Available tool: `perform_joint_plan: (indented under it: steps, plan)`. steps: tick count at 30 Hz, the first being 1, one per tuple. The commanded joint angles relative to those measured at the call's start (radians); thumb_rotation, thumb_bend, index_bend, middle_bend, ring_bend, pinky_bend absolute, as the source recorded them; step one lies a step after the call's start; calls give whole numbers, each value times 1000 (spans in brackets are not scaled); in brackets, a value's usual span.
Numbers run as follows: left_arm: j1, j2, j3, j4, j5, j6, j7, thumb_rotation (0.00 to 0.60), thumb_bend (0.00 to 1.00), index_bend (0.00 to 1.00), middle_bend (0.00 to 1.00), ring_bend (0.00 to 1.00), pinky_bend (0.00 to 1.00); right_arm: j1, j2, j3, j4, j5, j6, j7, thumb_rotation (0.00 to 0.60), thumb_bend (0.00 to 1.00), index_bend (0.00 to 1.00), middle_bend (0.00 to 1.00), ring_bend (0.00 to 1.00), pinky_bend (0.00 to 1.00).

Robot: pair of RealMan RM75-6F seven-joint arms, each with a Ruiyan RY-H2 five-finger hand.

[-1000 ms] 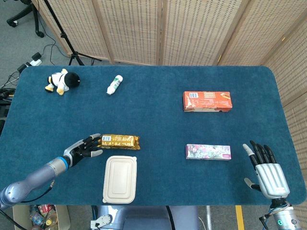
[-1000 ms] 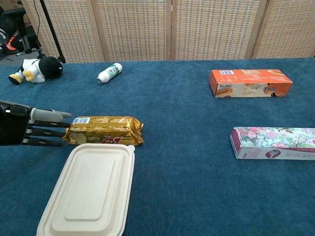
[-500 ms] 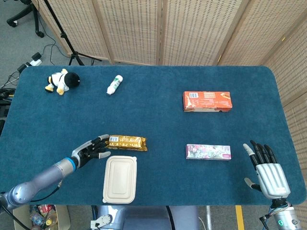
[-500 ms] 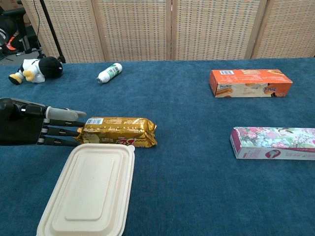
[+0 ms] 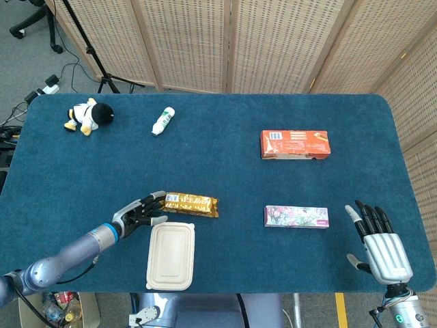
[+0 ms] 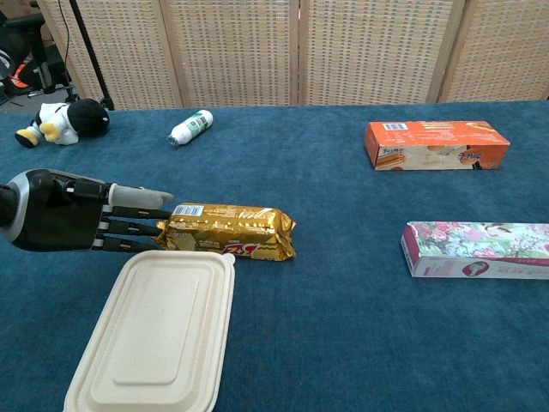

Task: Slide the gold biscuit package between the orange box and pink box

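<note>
Gold biscuit package (image 5: 192,203) laid flat on blue worktop (image 5: 225,171), well left of orange box (image 5: 295,144) and pink box (image 5: 295,216), just beyond white lidded container (image 5: 171,255). Left hand (image 5: 141,211) set low at package's left end, fingers (image 6: 129,210) stretched out straight, tips touching wrapper; nothing gripped. Right hand (image 5: 377,244) rested at near right corner of worktop, fingers spread, nothing held. Orange box placed farther back, pink box nearer, gap seen between them. Plush toy (image 5: 86,117) and small bottle (image 5: 163,121) seen at far left.
</note>
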Motion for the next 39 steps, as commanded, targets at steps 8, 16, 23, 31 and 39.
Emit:
perform_joint_plan:
  steps: [8,16,23,31,39]
  plan:
    - [-45,-18,16,-41,-21,36,11,600,289,0,0,0,0,0,1,-1,1,-3,0,7,600,156,0,0,0,0]
    - [-78,-29,29,-61,-37,70,23,600,288,0,0,0,0,0,5,0,-1,-2,2,13,600,156,0,0,0,0]
    - [-103,-44,39,-67,-49,91,31,600,288,0,0,0,0,-1,8,2,-3,-1,4,21,600,156,0,0,0,0]
    - [-148,-81,48,-39,-76,96,33,600,288,0,0,0,0,-2,14,3,-4,2,5,35,600,156,0,0,0,0]
    - [-191,-126,53,-35,-97,106,39,600,288,0,0,0,0,0,15,4,-1,6,-1,47,600,156,0,0,0,0]
